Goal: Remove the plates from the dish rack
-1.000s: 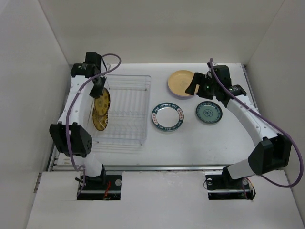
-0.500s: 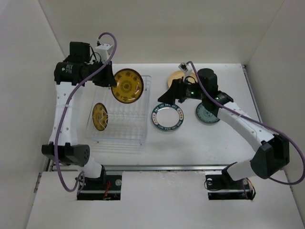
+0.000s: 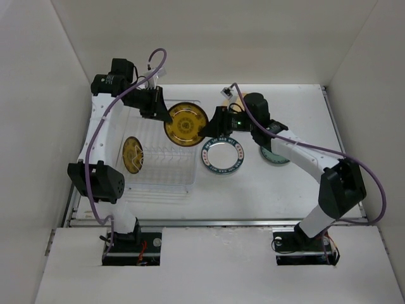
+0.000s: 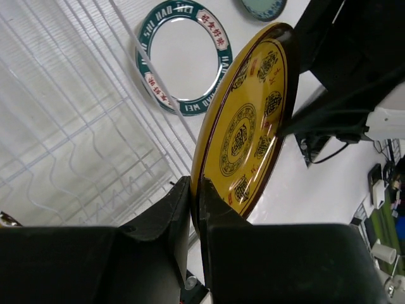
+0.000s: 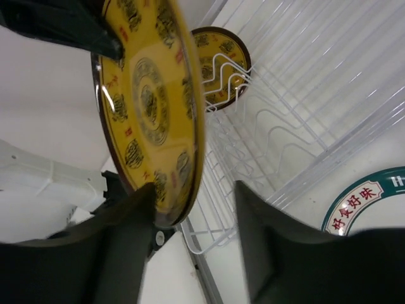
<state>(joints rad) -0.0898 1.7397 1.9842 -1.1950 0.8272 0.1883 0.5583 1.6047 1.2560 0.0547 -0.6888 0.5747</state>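
My left gripper (image 3: 164,116) is shut on the rim of a gold plate with a dark brown rim (image 3: 185,123) and holds it in the air over the right side of the dish rack (image 3: 166,170). The left wrist view shows both fingers (image 4: 179,212) pinching the plate (image 4: 252,130). My right gripper (image 3: 211,127) is open at the plate's right edge. In the right wrist view the plate (image 5: 150,104) has its edge between my open gripper (image 5: 196,235), close to the left finger. A second gold plate (image 3: 133,154) stands in the rack's left slots (image 5: 223,62).
A white plate with a teal lettered rim (image 3: 223,156) lies on the table right of the rack (image 4: 183,58). A teal patterned plate (image 3: 273,156) lies partly under my right arm. A yellow-tan plate (image 3: 231,100) at the back is mostly hidden by that arm.
My left gripper has carried the gold plate right and up toward the rack's right edge. My right gripper has moved left until its open jaws reach the plate's edge.
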